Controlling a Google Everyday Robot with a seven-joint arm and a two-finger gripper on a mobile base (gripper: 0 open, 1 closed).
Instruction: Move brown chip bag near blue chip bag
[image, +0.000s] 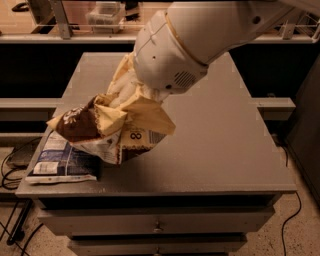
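The brown chip bag (86, 121), dark brown with cream-yellow edges, hangs crumpled and tilted over the left front part of the grey table (225, 130). My gripper (123, 98) is opening at the bag's cream top and comes out from under the big white wrist (170, 55). The blue chip bag (62, 161) lies flat at the table's front left corner. The brown bag's lower edge overlaps its right part, and I cannot tell if they touch.
Drawers (157, 227) sit under the table top. Cables (9, 172) lie on the floor to the left, and another cable (295, 212) runs down at the right. A shelf with a rail (60, 20) runs behind the table. The white arm hides the table's far middle.
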